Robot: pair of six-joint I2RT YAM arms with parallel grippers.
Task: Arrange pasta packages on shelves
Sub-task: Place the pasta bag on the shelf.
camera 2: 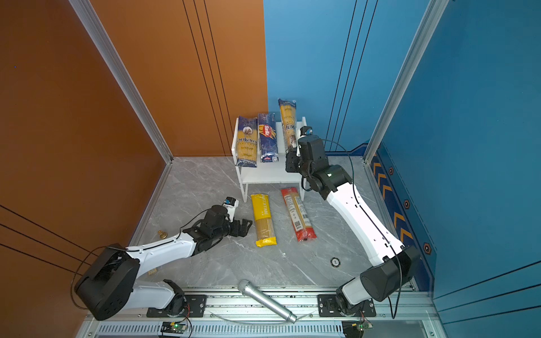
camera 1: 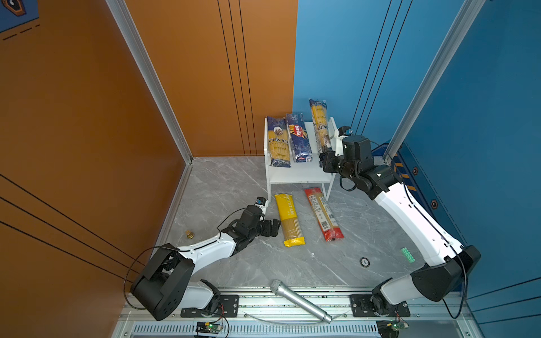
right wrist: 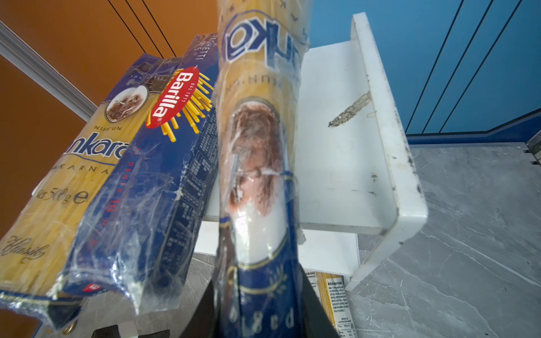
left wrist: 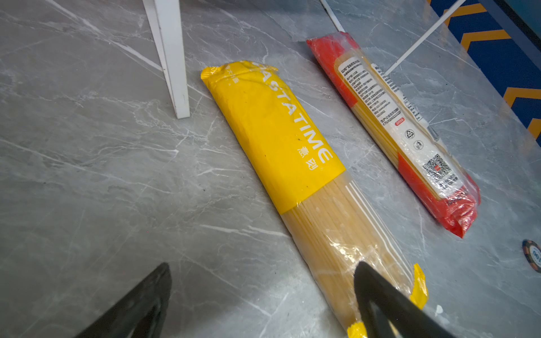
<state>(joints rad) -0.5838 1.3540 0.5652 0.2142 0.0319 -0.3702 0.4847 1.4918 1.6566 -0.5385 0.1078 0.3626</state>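
Observation:
The white shelves (camera 1: 311, 137) stand at the back of the table. On the top board lie a blue-and-yellow ankara bag (camera 1: 279, 143) and the dark blue Barilla bag (camera 1: 298, 137). My right gripper (camera 1: 325, 156) is shut on the lower end of a second ankara bag (camera 1: 319, 123), which tilts steeply up over the board's right part (right wrist: 336, 146). In front of the shelves a yellow bag (camera 1: 288, 216) and a red-and-clear bag (camera 1: 323, 213) lie flat. My left gripper (camera 1: 273, 226) is open beside the yellow bag (left wrist: 281, 131), one fingertip (left wrist: 377, 295) over its clear end.
A silver microphone (camera 1: 300, 301) lies across the front rail. A poker chip (camera 1: 364, 262) and a green block (camera 1: 407, 254) sit at the front right. A small brass piece (camera 1: 189, 234) is by the left wall. Orange and blue walls close in the back and sides.

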